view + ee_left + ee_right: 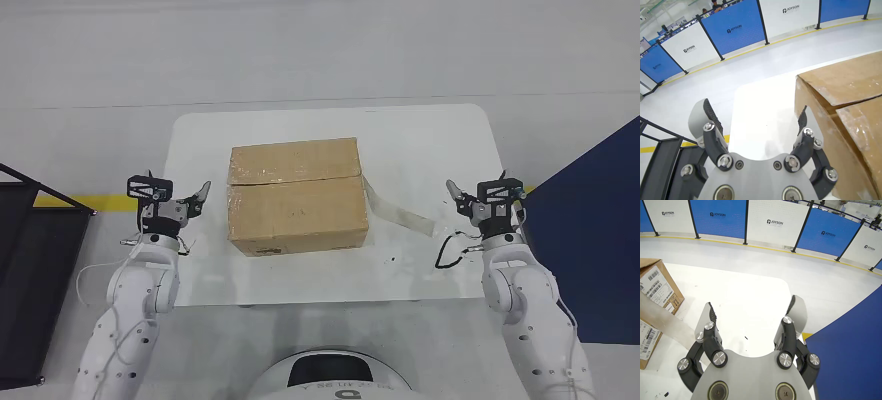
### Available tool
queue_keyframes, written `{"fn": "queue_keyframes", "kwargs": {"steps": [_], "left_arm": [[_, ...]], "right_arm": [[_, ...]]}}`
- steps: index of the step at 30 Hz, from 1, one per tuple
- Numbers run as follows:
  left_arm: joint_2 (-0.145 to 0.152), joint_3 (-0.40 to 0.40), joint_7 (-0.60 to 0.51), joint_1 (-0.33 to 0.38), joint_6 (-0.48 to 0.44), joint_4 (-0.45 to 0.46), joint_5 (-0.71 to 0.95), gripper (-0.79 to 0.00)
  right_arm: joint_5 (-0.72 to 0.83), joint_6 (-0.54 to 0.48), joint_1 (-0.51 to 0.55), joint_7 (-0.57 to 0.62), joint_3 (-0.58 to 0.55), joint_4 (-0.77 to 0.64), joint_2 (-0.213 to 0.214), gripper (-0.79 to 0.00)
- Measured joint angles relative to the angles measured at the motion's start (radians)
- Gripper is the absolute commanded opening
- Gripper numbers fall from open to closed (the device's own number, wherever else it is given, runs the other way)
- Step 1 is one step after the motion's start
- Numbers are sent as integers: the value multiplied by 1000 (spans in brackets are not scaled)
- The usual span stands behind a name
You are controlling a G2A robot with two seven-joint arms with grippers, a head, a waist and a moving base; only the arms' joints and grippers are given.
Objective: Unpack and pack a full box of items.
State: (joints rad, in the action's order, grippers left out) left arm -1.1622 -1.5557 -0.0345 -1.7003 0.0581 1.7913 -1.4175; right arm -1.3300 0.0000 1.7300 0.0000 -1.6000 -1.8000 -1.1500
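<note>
A brown cardboard box [296, 195] stands in the middle of the white table [420, 140], its two top flaps closed with a slit between them. A strip of tape [400, 212] hangs off the box's right side onto the table. The left gripper [180, 192] is open beside the box's left side, nothing between its fingers. In the left wrist view the left gripper [755, 108] hovers over the table with the box [844, 89] close by. The right gripper [483, 190] is open near the table's right edge. In the right wrist view, the right gripper [751, 303] is apart from the labelled box [657, 283] and the tape [666, 318].
A black metal rack [30, 270] stands on the floor left of the table. A dark blue panel [590, 240] stands to the right. Fence panels [772, 220] ring the area beyond the floor. Bare table lies in front of and behind the box.
</note>
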Motion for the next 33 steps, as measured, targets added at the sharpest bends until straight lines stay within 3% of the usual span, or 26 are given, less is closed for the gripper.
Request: {"fn": "queue_keyframes", "kwargs": {"steps": [8,20,33], "left_arm": [[-2,-18,3,3,-13,-26,8,0],[-6,26,-1,57,-66,-78,-65,0],[0,28,114,32,-166,-45,-159,0]], "right_arm": [[0,0,0,0,0,0,0,0],[0,0,0,0,0,0,0,0],[0,0,0,0,0,0,0,0]]}}
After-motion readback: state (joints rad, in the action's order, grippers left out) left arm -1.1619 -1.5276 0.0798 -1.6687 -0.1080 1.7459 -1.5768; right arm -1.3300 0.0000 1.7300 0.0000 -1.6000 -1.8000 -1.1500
